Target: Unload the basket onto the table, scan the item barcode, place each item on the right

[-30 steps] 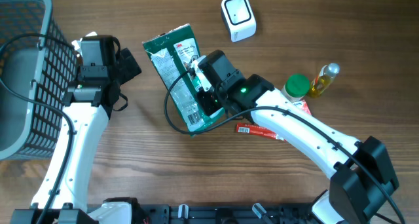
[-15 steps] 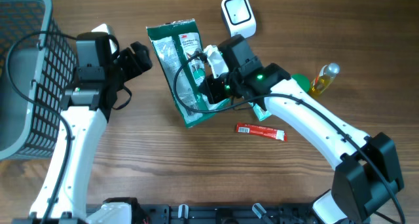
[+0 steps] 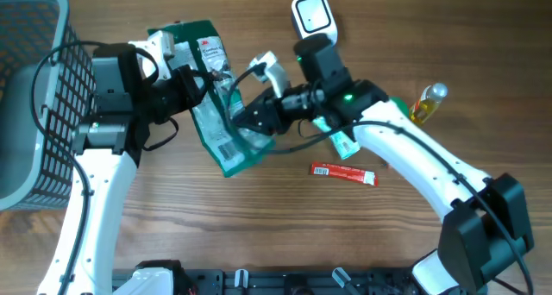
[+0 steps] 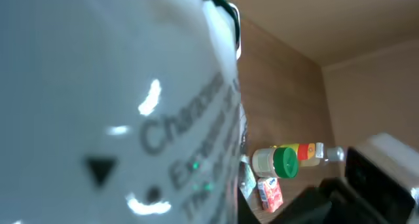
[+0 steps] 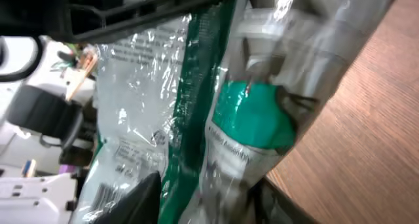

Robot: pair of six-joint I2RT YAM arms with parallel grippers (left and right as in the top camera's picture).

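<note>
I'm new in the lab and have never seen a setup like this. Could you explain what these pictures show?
Two robot arms work at a wooden table. One picture looks down from a fixed camera above; the other two come from cameras on each wrist, hence the close-ups. The left gripper is shut on a green packet, held between the arms. The right gripper is at the packet too; whether it grips is unclear. Also there: a white scanner, a grey basket, a red sachet and a small bottle.

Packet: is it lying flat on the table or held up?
Held up, tilted. The left gripper is shut on the packet; the right gripper straddles it too.
</note>
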